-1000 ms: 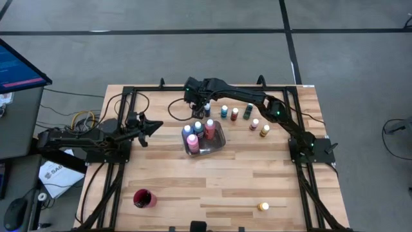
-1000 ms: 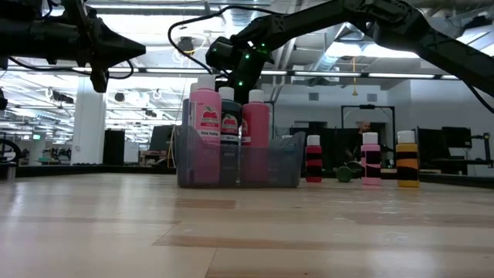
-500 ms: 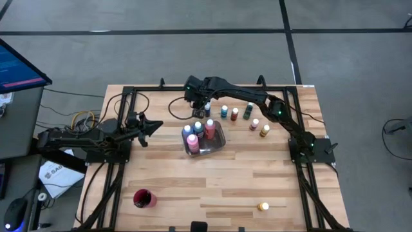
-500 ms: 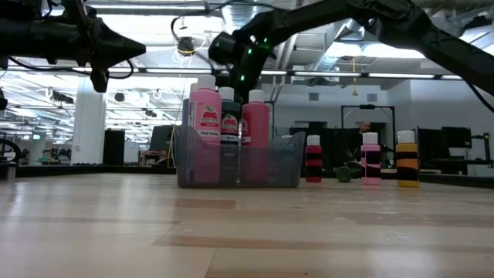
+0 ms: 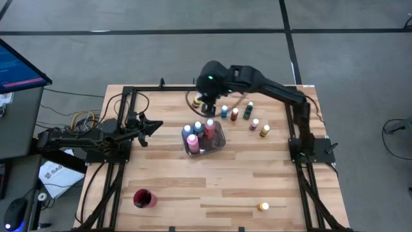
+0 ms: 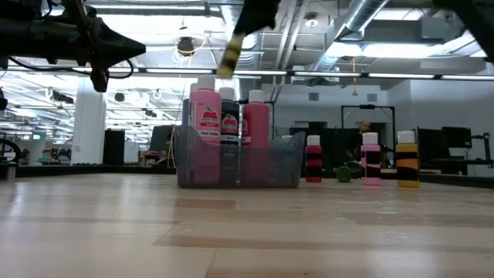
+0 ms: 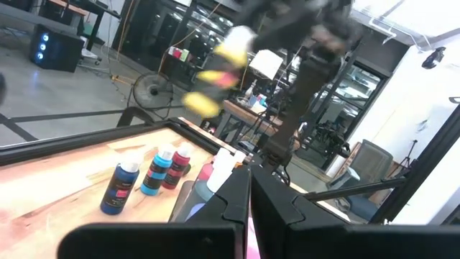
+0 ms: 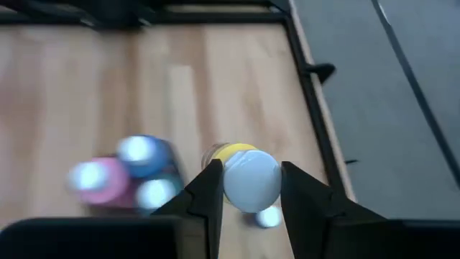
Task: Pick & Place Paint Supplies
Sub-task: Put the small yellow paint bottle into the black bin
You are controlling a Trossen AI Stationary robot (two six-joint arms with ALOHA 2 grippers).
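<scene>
Overhead, ducts point(image 6: 370, 15) span above wooden table point(image 5: 212, 180).

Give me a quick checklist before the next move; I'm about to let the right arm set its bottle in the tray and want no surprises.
1. Grip: right gripper jaws closed on the yellow bottle's cap: ok.
2. Bottle lifted clear of the table: ok.
3. Free space in the grey tray beside the bottles already inside: ok.
4. Left gripper parked apart from the tray, jaws shut: ok.
5. Bottle upright: not ok, it hangs tilted in the low view.
</scene>
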